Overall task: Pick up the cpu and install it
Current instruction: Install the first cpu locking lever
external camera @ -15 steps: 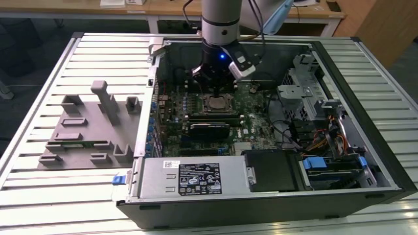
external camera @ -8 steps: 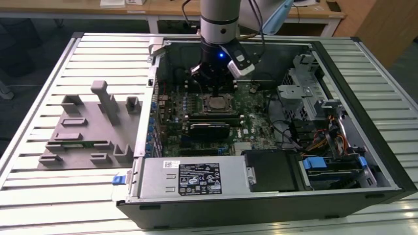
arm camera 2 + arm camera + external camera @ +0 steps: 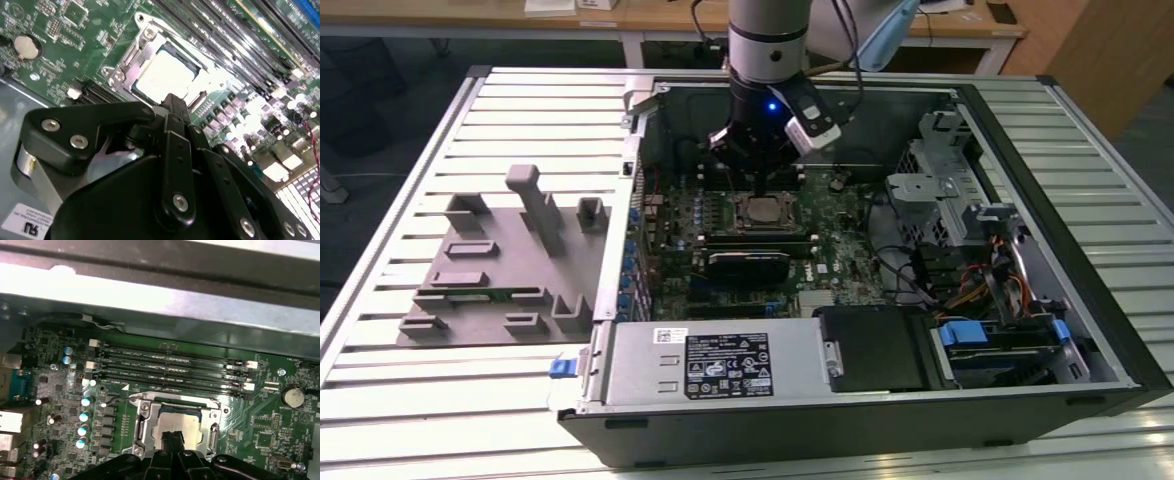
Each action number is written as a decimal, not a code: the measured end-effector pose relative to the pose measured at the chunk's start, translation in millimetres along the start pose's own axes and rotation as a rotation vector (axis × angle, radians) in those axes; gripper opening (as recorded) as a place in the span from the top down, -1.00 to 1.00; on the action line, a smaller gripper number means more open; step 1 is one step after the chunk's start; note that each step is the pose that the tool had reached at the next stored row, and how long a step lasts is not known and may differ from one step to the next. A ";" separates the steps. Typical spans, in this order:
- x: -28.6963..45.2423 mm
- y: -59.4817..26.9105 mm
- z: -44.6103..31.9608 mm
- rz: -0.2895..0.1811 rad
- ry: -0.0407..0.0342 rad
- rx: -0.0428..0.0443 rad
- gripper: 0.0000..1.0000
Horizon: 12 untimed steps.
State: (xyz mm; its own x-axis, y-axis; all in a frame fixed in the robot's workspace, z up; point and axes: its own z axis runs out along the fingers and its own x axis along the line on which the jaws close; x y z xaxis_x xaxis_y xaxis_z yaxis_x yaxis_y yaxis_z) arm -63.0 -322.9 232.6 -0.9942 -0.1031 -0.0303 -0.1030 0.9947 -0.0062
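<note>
The arm reaches down into the open computer case [image 3: 1067, 330], which lies on its side on the slatted worktop [image 3: 400, 150]. The pincer [image 3: 761, 188] hangs over the middle of the motherboard [image 3: 847, 255]. The cpu [image 3: 761, 212] lies flat with its silver top up, inside the metal socket frame [image 3: 142, 426], so it looks already seated, not carried. The pincer's fingers are drawn together into one narrow tip, and nothing shows between them. In both wrist views that tip points straight down at the chip: in the first wrist view the pincer [image 3: 172, 437] overlaps the side of the cpu [image 3: 184, 421] that faces away from the memory slots [image 3: 170, 371], and in the second wrist view the pincer [image 3: 172, 102] sits at the edge of the cpu [image 3: 167, 75]. The chip therefore lies directly below the tip, a little off its centre. I cannot tell whether the tip touches the metal or hovers just above it. The chip is square, so it has no long axis to align with. In the exterior view, a smooth black block [image 3: 747, 265] lies in front of the socket, with memory slots between them, and the grey fixture [image 3: 494, 275] stands well apart on the worktop at that view's left.
</note>
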 end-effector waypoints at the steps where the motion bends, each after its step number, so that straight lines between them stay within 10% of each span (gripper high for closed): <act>1: 2.7 0.3 -0.1 0.000 -0.0012 -0.0002 0.79; 12: 12.9 1.3 -10.9 0.004 -0.0136 0.0008 0.79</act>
State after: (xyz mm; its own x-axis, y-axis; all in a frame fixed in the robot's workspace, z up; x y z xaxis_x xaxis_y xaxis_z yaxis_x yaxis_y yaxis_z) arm -76.3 -322.9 243.1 -0.9941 -0.0992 -0.0439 -0.0990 0.9951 -0.0069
